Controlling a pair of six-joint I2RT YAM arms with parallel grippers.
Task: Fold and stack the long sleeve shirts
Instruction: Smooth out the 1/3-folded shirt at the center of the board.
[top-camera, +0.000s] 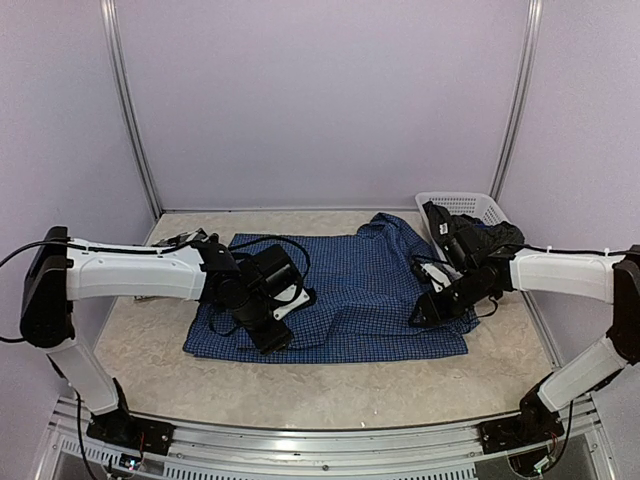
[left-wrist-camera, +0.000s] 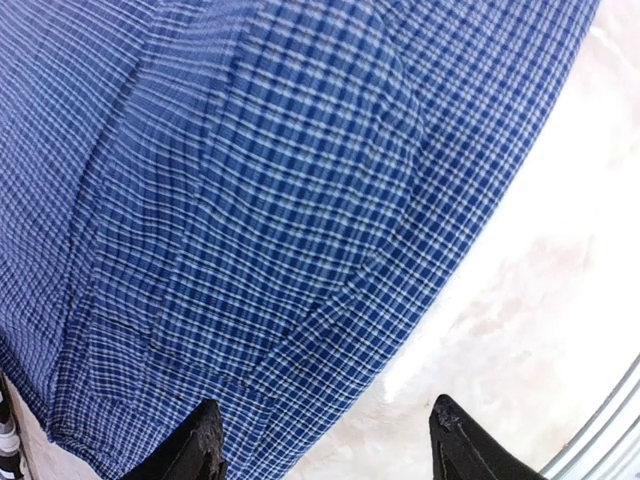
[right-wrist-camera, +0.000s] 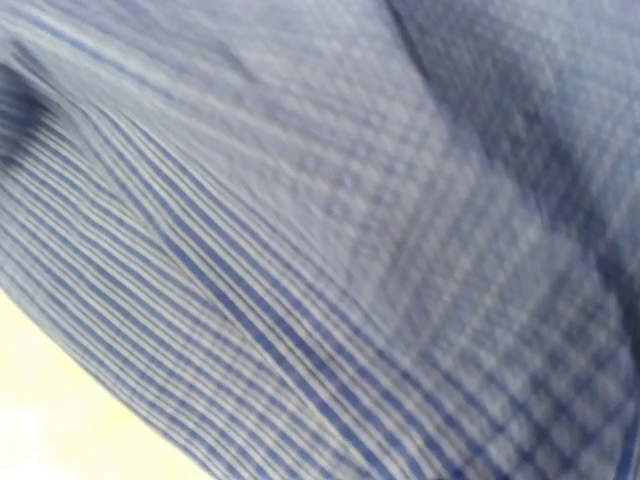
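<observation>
Blue checked shirt (top-camera: 370, 290) just beneath my left gripper (left-wrist-camera: 327, 425), fingers spread apart, my right gripper (top-camera: 425, 312) close against it, grip impossible to tell

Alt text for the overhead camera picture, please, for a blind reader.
A blue fine-checked cloth shirt lies spread on a pale table. The left gripper is over its near-left part, the right gripper at its right edge; a white plastic basket sits at the far right.

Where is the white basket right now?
In the top view, the white basket sits at the far right corner of the table, just behind the right arm and past the blue shirt.
</observation>
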